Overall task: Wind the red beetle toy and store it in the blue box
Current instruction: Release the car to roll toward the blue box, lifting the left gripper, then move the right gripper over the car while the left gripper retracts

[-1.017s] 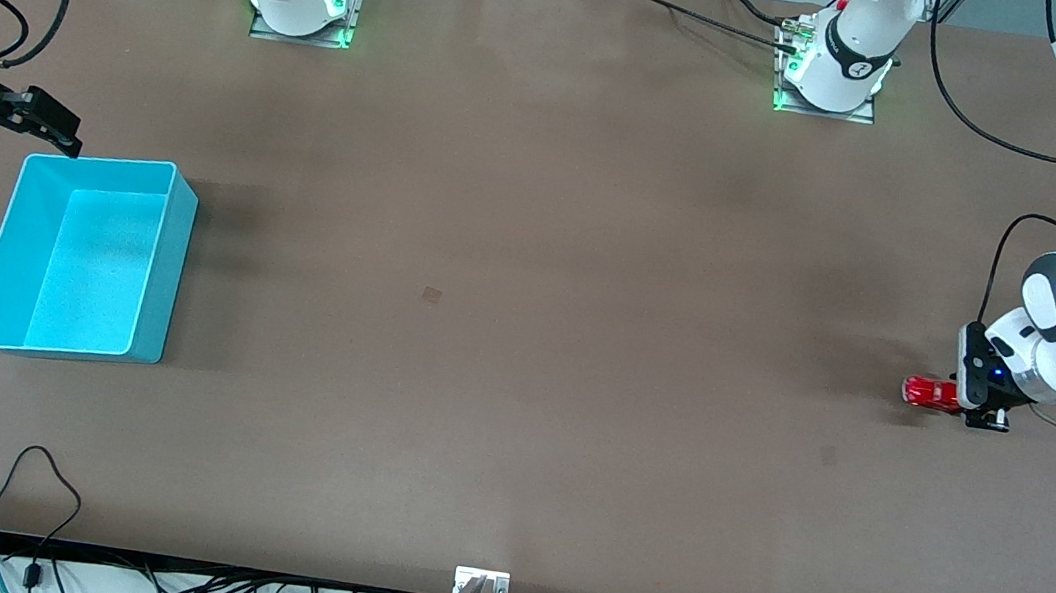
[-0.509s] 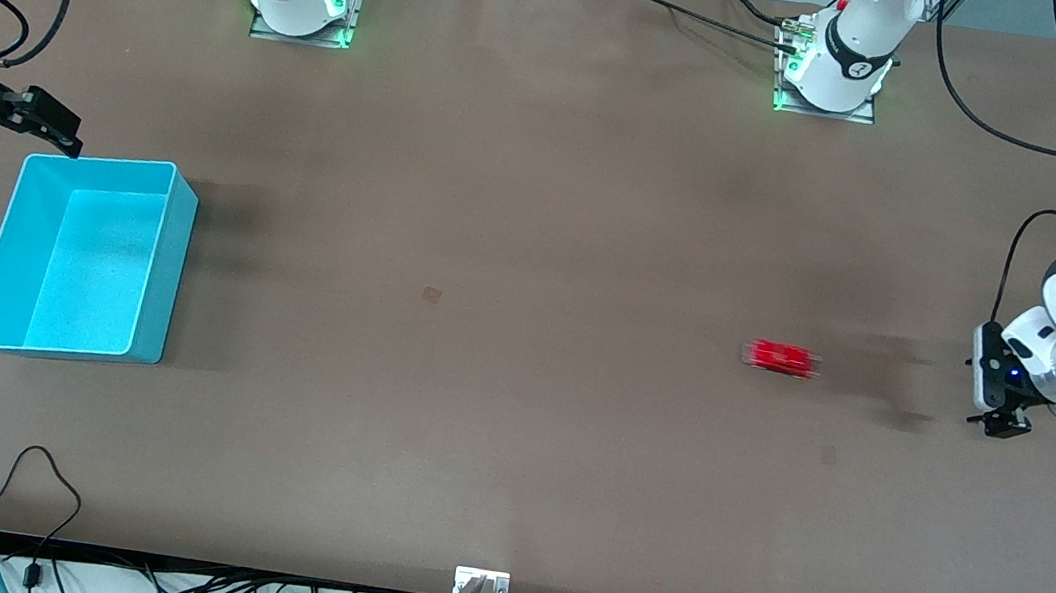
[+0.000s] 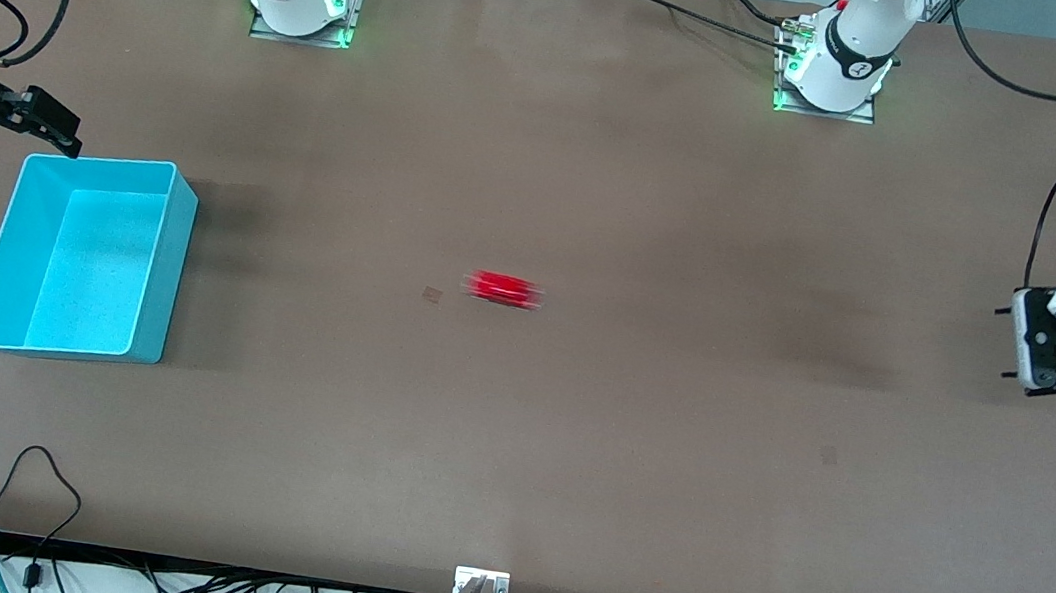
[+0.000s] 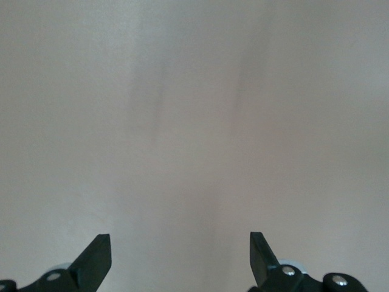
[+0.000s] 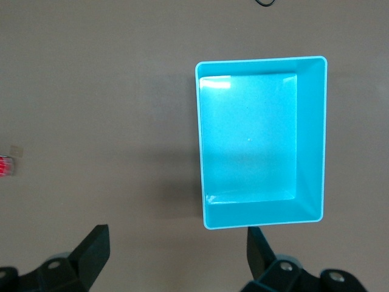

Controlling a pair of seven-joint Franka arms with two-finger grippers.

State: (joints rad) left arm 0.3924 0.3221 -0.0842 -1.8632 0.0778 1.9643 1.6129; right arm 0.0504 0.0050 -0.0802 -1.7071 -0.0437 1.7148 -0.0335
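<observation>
One blue box [image 3: 79, 257] sits on the table [image 3: 570, 443] just under my right gripper [image 3: 31, 120], whose jaws are spread wide and empty. One red beetle toy [image 3: 502, 289] lies mid-table, blurred, well apart from both grippers. My left gripper [image 3: 1036, 344] hangs open over bare table.

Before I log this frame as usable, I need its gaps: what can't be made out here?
- Toy: a red smear in the front view, so its shape and heading are unreadable; in the right wrist view the edge cuts it off.
- Box: its outer wall at the right arm's end of the table is hidden by the box itself.
- Right gripper: the front view's edge cuts off its arm.
- Left gripper: only bare table shows between its open jaws.
</observation>
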